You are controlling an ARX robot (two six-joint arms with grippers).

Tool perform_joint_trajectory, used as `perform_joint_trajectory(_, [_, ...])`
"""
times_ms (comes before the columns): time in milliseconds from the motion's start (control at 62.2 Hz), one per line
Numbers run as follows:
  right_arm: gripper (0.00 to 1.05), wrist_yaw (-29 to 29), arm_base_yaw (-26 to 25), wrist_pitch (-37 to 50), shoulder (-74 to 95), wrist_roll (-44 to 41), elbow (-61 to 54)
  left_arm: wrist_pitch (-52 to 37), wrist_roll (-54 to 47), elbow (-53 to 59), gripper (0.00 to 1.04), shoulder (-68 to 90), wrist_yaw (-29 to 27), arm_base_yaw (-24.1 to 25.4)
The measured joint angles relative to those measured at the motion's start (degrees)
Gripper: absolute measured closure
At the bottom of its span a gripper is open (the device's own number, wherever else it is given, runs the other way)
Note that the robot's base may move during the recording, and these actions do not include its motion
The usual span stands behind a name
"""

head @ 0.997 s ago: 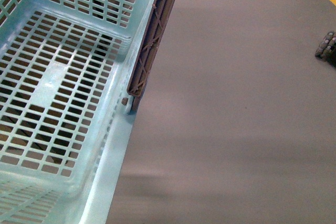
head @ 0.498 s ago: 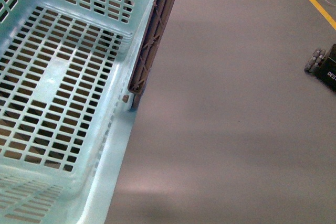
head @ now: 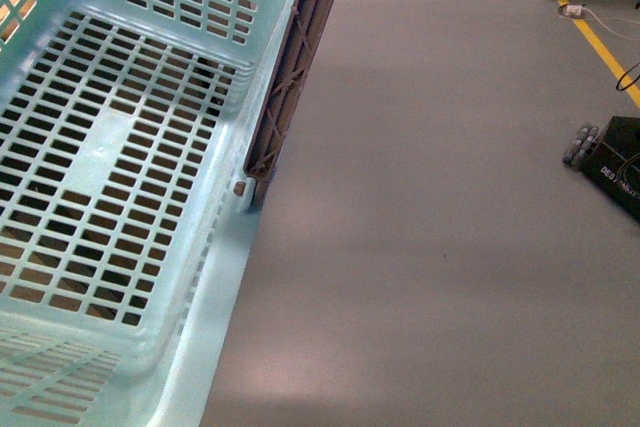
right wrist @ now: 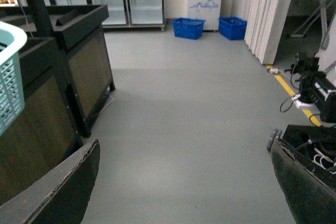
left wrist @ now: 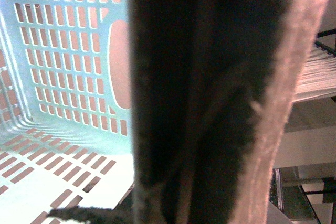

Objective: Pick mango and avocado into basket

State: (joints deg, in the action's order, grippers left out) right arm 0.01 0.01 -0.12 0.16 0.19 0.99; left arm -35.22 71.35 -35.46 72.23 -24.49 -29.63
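Grey floor (head: pixel 450 247) borders basket (head: pixel 222 287); right pincer (right wrist: pixel 184 182) gapes; left wrist view seems blocked.

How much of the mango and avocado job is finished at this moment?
Nothing looks done: the basket floor that shows is bare, and no mango or avocado is in view. Nothing is in hand: the right gripper is open and empty. Both fruits are left to find, pick and place.
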Motion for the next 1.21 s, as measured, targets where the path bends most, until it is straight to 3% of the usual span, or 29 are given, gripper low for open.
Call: perform_joint_trajectory(1206, [0.09,0.1,0.0,0.0,0.0,0.0,0.0,0.0,0.2,0.0,0.91,-0.1,0.1,-0.3])
